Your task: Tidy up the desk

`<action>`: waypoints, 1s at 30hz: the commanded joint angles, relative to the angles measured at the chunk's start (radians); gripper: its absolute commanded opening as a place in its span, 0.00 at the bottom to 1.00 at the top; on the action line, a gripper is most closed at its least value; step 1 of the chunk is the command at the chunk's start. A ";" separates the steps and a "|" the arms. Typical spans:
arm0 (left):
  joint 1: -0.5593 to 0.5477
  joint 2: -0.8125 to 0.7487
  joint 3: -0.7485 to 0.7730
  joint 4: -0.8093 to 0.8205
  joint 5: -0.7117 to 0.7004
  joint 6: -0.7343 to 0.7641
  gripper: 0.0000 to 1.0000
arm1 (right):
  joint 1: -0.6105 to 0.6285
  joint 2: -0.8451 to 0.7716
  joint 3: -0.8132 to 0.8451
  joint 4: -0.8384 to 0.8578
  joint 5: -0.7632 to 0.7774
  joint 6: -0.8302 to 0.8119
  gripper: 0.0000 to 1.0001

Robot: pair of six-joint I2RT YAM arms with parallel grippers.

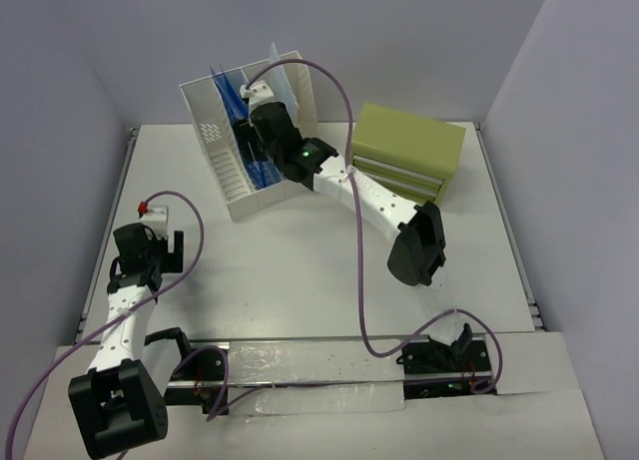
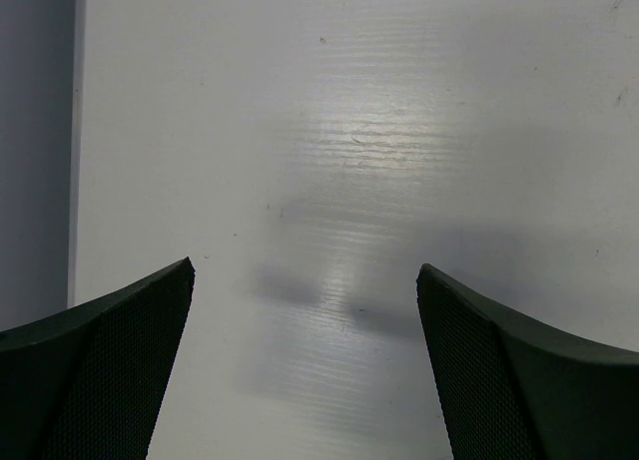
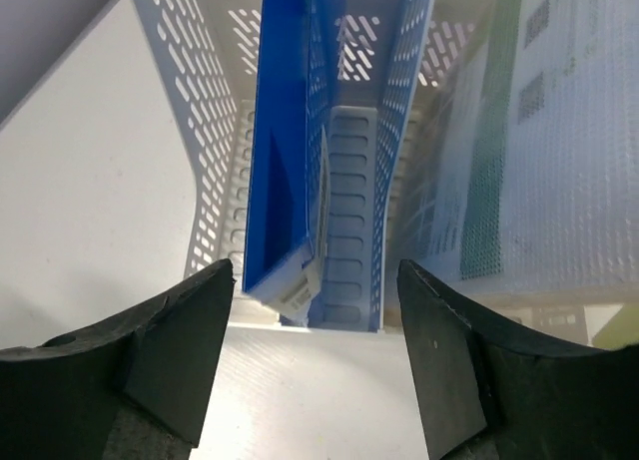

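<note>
Right end effector (image 3: 312,280) hangs at the open mouth of the white slotted file rack (image 1: 225,156), its two dark fingers apart with nothing clamped between them. Seen from its wrist camera, a blue folder (image 3: 280,131) stands on edge in the rack's middle slot, straight ahead of the gap between the fingers; a small white tab shows at the folder's near bottom corner. Whether either finger touches the folder cannot be told. In the slot to the right of the folder stands a pale translucent sleeve (image 3: 539,141) with printed paper showing through it.

Left end effector (image 2: 305,275) is spread wide and holds nothing, pointing down at a bare patch of the desk (image 1: 300,270) near its left edge, well apart from the rack.

The desk is the broad white top filling the middle of the overhead view, with both arm bases at its near edge. The rack sits at its far side, left of centre and turned at an angle. An olive-green drawer box (image 1: 409,151) stands near the rack, to its right, at the far edge. A purple cable (image 1: 349,111) arcs over the right arm
</note>
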 commanded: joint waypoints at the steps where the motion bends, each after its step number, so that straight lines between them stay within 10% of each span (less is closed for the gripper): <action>1: 0.005 -0.004 0.026 0.013 0.019 0.006 0.99 | 0.005 -0.197 -0.097 0.053 -0.024 -0.022 0.79; 9: 0.005 -0.013 0.023 0.010 0.017 0.006 0.99 | -0.030 -0.569 -0.522 0.105 -0.009 0.037 1.00; 21: 0.006 -0.041 0.025 -0.004 0.034 0.007 0.99 | -0.531 -1.102 -1.442 0.288 0.033 0.461 1.00; 30: 0.005 -0.019 0.035 -0.016 0.049 -0.011 0.99 | -0.605 -1.261 -1.718 0.335 0.298 0.635 1.00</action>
